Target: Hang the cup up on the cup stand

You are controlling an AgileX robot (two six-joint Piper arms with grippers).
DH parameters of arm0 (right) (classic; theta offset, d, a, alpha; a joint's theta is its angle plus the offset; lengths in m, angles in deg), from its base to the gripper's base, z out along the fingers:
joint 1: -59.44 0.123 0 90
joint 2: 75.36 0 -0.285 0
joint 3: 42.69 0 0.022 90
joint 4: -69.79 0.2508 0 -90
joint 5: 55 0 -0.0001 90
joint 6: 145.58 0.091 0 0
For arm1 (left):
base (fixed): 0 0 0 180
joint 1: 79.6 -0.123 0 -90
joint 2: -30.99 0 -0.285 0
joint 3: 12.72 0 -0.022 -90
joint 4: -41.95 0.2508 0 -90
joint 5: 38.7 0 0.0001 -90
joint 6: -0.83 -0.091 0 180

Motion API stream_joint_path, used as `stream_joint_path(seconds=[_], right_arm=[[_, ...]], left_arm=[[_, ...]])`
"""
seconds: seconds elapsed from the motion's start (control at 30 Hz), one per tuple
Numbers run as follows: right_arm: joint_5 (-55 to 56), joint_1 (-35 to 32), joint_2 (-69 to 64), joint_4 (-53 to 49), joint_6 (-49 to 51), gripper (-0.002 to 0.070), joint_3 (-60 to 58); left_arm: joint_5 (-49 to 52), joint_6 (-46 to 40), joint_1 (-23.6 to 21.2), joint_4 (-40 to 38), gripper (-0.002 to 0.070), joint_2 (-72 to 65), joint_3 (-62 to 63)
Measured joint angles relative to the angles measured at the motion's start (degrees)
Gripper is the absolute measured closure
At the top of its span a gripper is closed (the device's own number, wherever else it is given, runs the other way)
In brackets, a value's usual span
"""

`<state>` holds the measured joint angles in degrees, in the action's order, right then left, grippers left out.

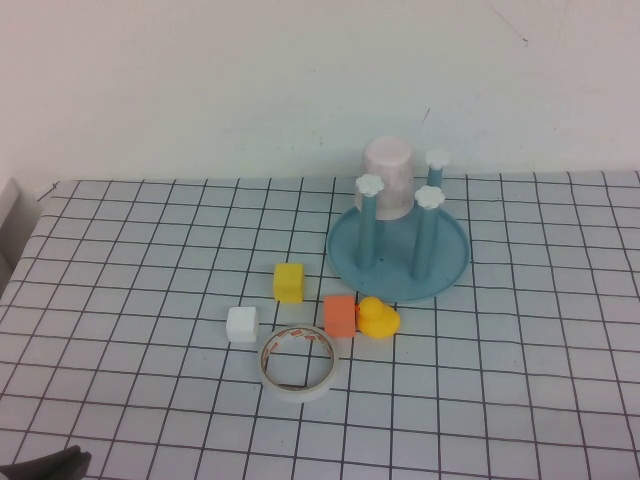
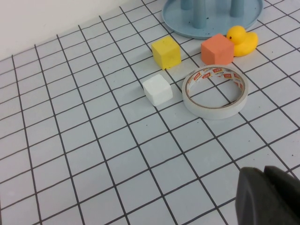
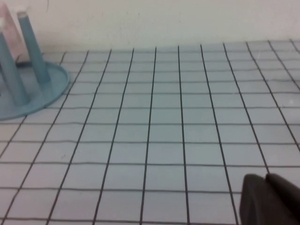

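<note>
High view gives me the whole layout: the pale pink, handleless tapered plastic cup [image 1: 388,177] sits upside down over the far-left post of the round light-blue cup stand [image 1: 398,262], well above the dish base. I see three other upright blue posts with white flower-shaped caps around it, all bare. The stand rests on the white worktop [image 1: 150,250] with its black grid lines, towards the far right of centre.

Nearer to me from the stand I count five small things. A yellow cube [image 1: 288,281] lies left of the dish rim. An orange cube [image 1: 340,315] sits just beside a yellow rubber duck [image 1: 379,319], the two touching or nearly so, both close to the near rim of the dish. A white cube [image 1: 242,324] lies further left, and a white tape roll [image 1: 298,361] lies flat just in front of the orange cube.

From the left wrist view I see the left gripper [image 2: 268,197] as a dark shape over bare grid, short of the tape roll, its jaws clenched on nothing. From the right wrist view the right gripper [image 3: 269,197] is likewise clamped together and empty, over bare worktop well apart from the stand.
</note>
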<state>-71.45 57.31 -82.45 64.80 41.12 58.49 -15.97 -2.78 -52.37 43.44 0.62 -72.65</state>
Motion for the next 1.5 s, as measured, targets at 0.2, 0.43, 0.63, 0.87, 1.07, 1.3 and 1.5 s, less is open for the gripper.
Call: stream_joint_path(seconds=[0.2, 0.43, 0.63, 0.87, 1.07, 1.3, 1.5], right_arm=[[-1.71, 0.22, 0.00, -0.50, 0.10, 0.0675, 0.19], [-1.97, 0.22, 0.00, -0.60, 0.10, 0.0675, 0.24], [-1.97, 0.22, 0.00, -0.60, 0.10, 0.0675, 0.24], [-2.02, 0.22, 0.00, -0.60, 0.10, 0.0675, 0.24], [-2.02, 0.22, 0.00, -0.60, 0.10, 0.0675, 0.24], [-2.11, 0.22, 0.00, -0.72, 0.10, 0.0675, 0.24], [-2.11, 0.22, 0.00, -0.72, 0.10, 0.0675, 0.24]], left_arm=[[0.00, 0.00, 0.00, 0.00, 0.0676, 0.00, 0.00], [0.00, 0.00, 0.00, 0.00, 0.0676, 0.00, 0.00], [0.00, -0.10, 0.00, 0.00, 0.0676, 0.00, 0.00], [0.00, -0.10, 0.00, 0.00, 0.0676, 0.00, 0.00], [-0.41, -0.10, 0.00, 1.05, 0.0676, 0.15, -0.61], [-0.64, -0.31, -3.93, 2.89, 0.0676, 8.27, -5.91], [-5.61, 2.12, -14.15, 2.52, 0.0676, 20.22, -10.99]])
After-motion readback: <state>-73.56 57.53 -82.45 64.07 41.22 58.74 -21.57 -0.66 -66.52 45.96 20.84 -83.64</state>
